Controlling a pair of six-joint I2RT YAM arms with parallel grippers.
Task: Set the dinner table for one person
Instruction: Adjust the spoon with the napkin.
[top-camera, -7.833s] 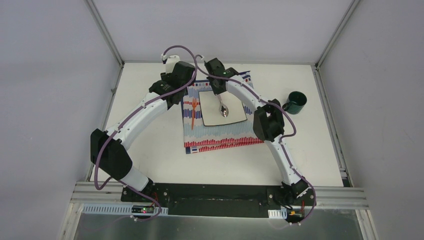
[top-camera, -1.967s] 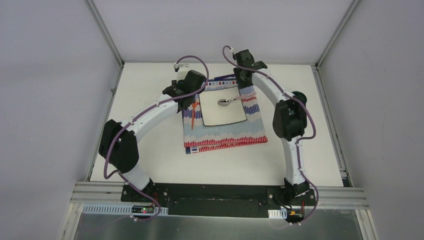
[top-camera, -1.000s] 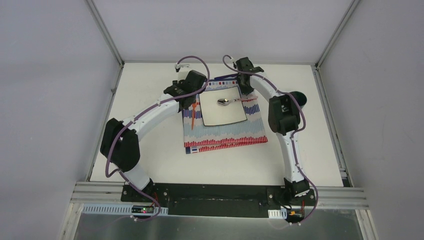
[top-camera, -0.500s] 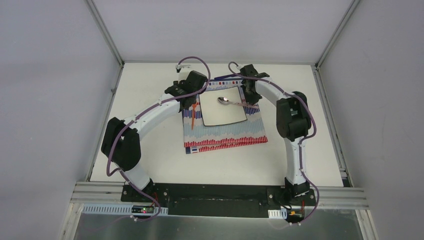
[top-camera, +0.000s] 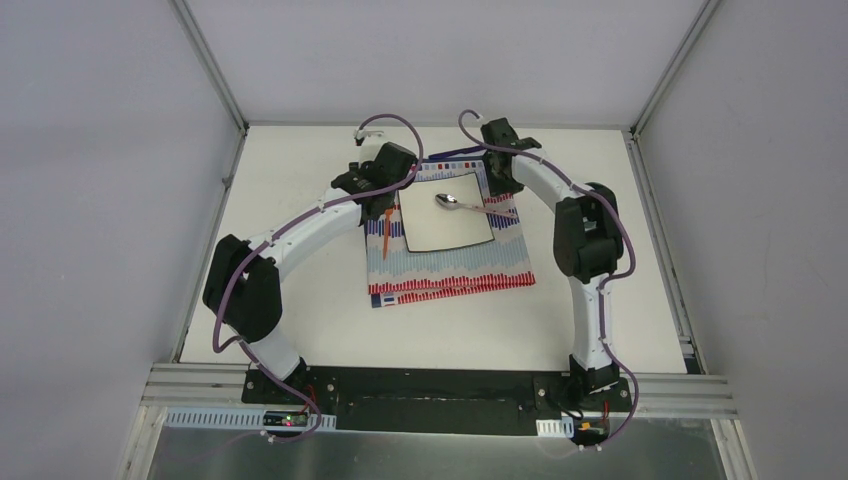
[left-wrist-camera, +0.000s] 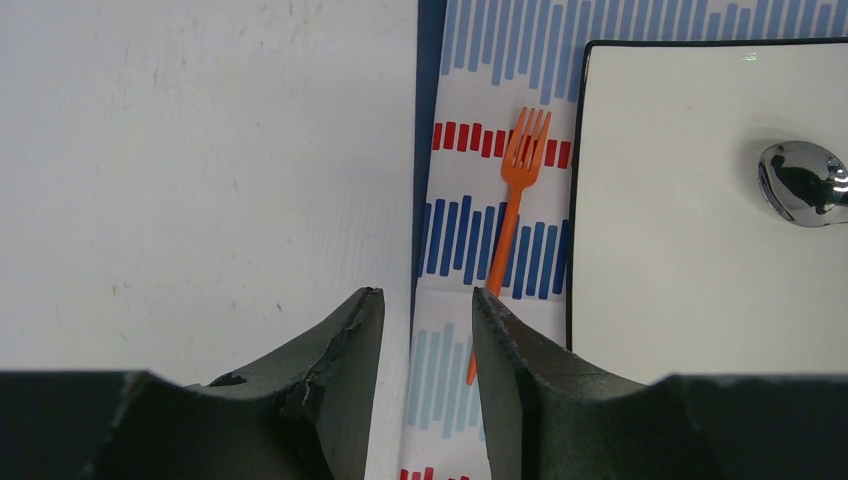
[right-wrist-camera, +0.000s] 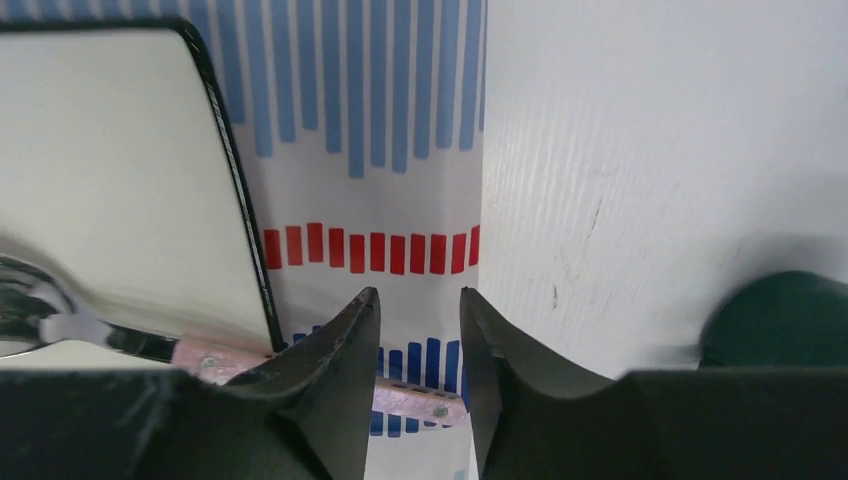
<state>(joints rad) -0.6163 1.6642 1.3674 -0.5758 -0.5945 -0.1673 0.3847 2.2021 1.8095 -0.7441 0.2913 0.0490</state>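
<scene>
The matte-white dinner table (top-camera: 300, 320) is stretching out nearest me, with a striped red-blue-white cloth (top-camera: 450, 272) resting mid-table. Farther on, my left gripper (left-wrist-camera: 428, 300) is hovering part-open and empty by the tines of an orange plastic fork (left-wrist-camera: 510, 200). My right gripper (right-wrist-camera: 420, 300), part-open and gripping nothing, is hanging just beyond the pink handle of a steel spoon (top-camera: 470, 207), which is lying left-right across the right edge of a white square plate (top-camera: 445, 235). My left arm is the nearer one.
</scene>
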